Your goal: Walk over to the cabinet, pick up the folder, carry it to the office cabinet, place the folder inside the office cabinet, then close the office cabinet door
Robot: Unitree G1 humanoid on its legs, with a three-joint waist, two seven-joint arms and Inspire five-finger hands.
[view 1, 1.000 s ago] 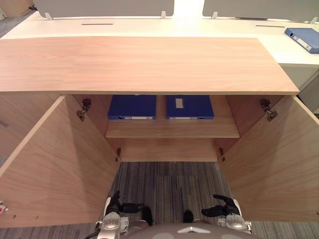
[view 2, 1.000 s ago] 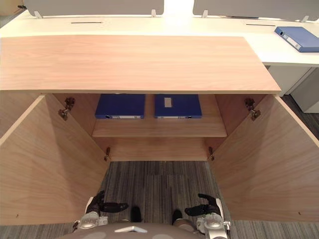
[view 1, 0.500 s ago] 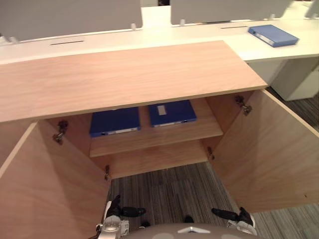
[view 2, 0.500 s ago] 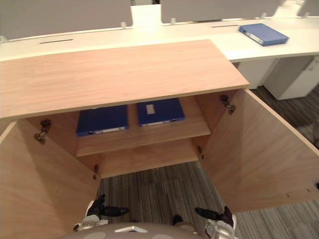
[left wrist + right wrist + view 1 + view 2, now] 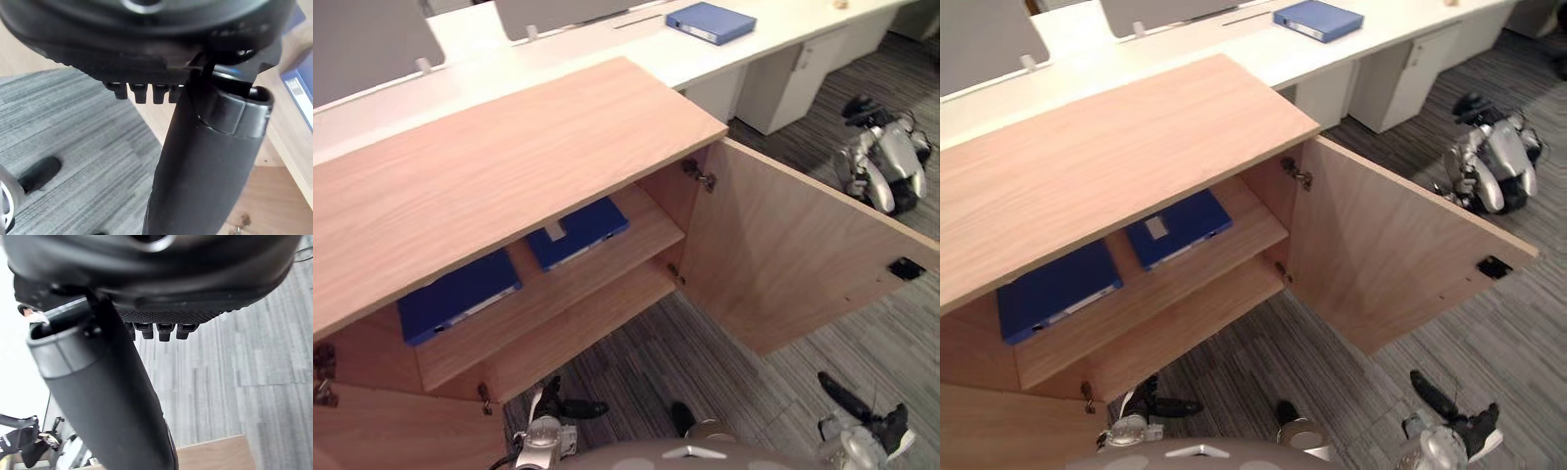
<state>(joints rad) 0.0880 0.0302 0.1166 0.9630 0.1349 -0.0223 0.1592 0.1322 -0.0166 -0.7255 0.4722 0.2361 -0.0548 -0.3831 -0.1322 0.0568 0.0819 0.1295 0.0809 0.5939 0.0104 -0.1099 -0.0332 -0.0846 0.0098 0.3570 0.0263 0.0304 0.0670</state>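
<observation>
One flat blue folder (image 5: 710,22) on long white bench (image 5: 489,64): probably stiff, light, slick; grip its spine edge. Your left robot hand (image 5: 570,405), right robot hand (image 5: 876,423): fingers relaxed, empty.

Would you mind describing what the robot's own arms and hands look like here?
The arms end in rounded silver-grey wrists. The left hand and right hand are dark, nearly black, with slim fingers; close up, each thumb is a thick smooth cylinder with a greyer band.
</observation>
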